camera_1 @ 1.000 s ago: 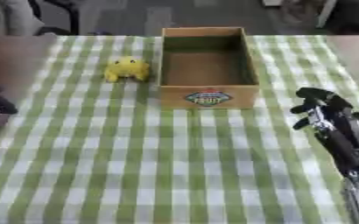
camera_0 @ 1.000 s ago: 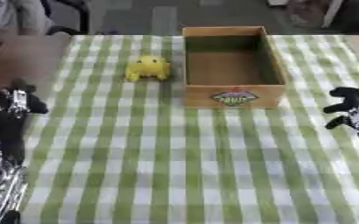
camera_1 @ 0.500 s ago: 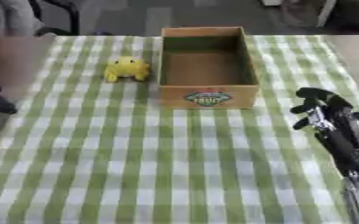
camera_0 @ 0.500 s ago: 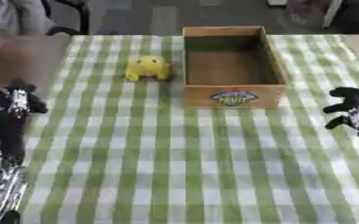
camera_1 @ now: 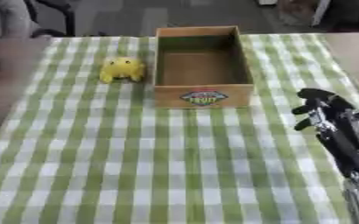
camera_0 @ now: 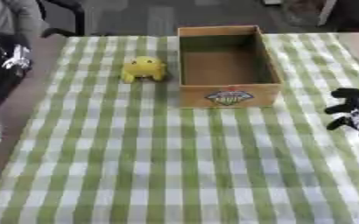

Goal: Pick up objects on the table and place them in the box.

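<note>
Table: covered with a green-and-white checked cloth [camera_0: 175, 166] that fills most of the frame; bare brown tabletop [camera_0: 29, 100] shows along the left edge.
Box: an open cardboard box [camera_1: 203, 97] stands upright in the upper middle of the frame, a diamond-shaped printed label on its near wall; nothing shows inside it.
Task's thing: a small yellow toy [camera_0: 142, 69] lies on the cloth in the upper left of centre, just beside the box's left wall but apart from it.
Left hand: a black, blurred left hand [camera_0: 10, 59] shows at the upper left edge of the left eye view, over the bare tabletop and well apart from the toy; I cannot tell how its fingers stand.
Right hand: the right hand [camera_1: 319, 109] sits at the right edge, middle height, over the cloth, to the lower right of the box; its fingers are spread open and hold nothing.
Right forearm: black and silver, running down to the lower right corner.
</note>
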